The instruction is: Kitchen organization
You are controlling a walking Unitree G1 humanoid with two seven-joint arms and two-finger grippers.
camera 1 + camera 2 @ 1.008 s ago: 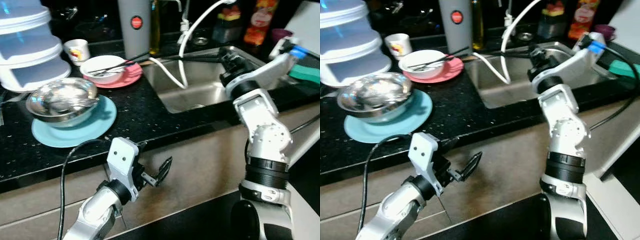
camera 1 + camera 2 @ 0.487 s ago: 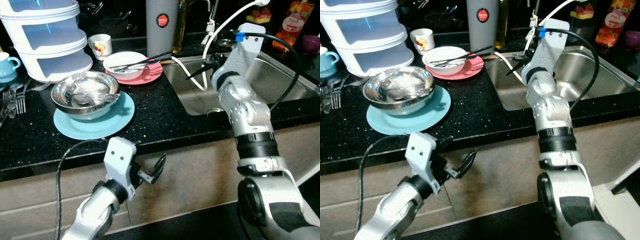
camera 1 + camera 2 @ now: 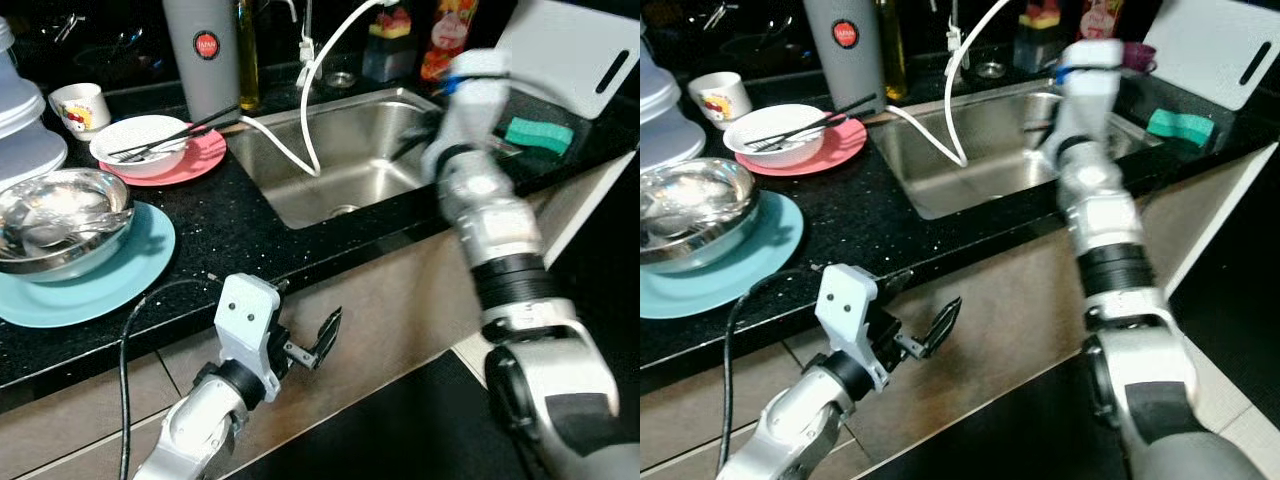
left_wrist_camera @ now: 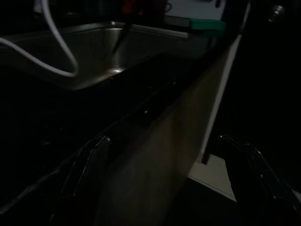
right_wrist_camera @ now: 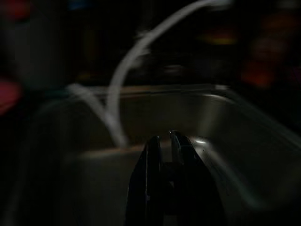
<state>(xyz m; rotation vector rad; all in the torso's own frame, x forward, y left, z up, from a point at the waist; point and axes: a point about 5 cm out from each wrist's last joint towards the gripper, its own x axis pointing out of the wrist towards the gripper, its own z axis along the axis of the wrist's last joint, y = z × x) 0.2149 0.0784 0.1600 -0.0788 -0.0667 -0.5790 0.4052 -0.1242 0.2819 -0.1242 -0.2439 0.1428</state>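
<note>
A steel bowl (image 3: 50,220) with a spoon rests on a teal plate (image 3: 115,285) at the counter's left. Behind it, a white bowl (image 3: 135,145) holding chopsticks and a fork sits on a pink plate (image 3: 200,163). My right arm reaches over the steel sink (image 3: 350,165) near its right rim and is blurred. Its gripper (image 5: 164,146) points into the basin with fingers shut and nothing between them. My left gripper (image 3: 325,340) hangs open below the counter edge, in front of the cabinet.
A white hose (image 3: 305,120) loops into the sink. A grey canister (image 3: 205,50), a mug (image 3: 78,103) and bottles (image 3: 445,35) line the back. A green sponge (image 3: 538,133) and a white cutting board (image 3: 570,50) lie right of the sink.
The camera has swung to the right. My right arm has moved from the sink's left part towards its right rim. The left arm holds the same pose.
</note>
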